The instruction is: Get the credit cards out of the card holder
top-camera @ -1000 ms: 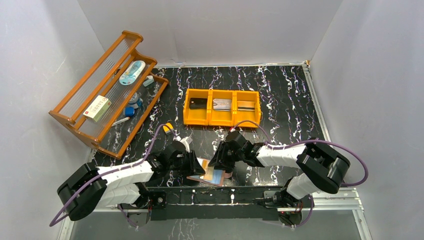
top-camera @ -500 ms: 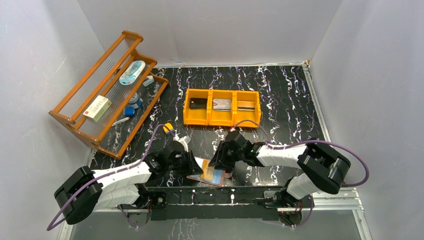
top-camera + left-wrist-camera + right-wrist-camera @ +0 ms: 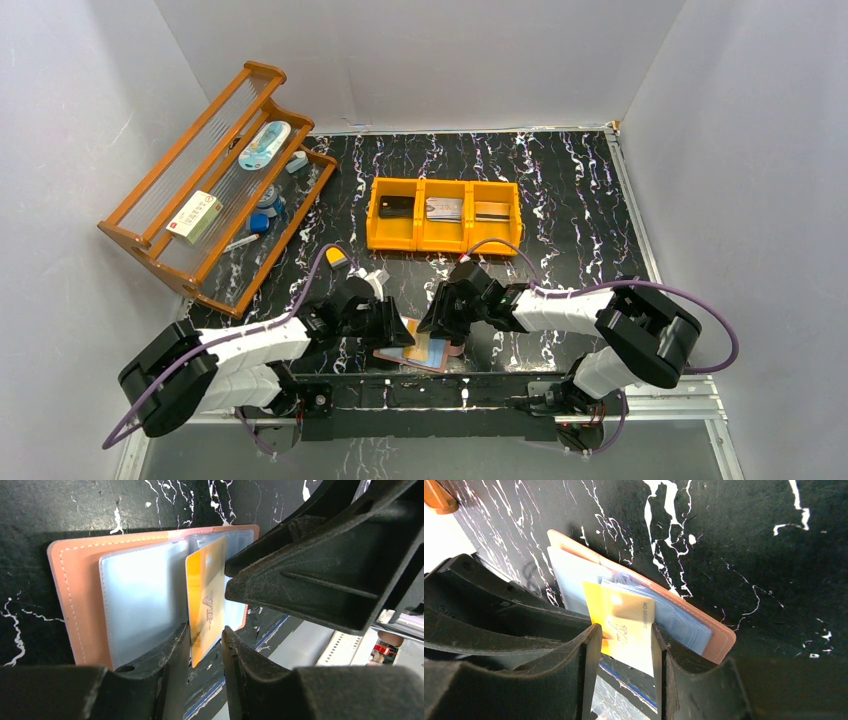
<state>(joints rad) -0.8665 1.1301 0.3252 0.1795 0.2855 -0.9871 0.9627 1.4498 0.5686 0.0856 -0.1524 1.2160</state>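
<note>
The salmon-pink card holder lies open at the table's near edge, pale blue lining up; it also shows in the left wrist view and the right wrist view. A yellow-orange credit card sticks up out of a slot. My left gripper is slightly open, jaws either side of the card's lower corner with a gap showing. My right gripper is open, its fingers astride the card over the holder. Other cards lie in the orange tray.
A wooden rack with small items stands at the back left. A small yellow-and-white block lies behind the left arm. The table's front edge and metal rail run right below the holder. The two grippers nearly touch each other.
My left gripper has edged right, closer to the holder, bringing its jaws around the yellow-orange card. The right gripper and holder have stayed put.
</note>
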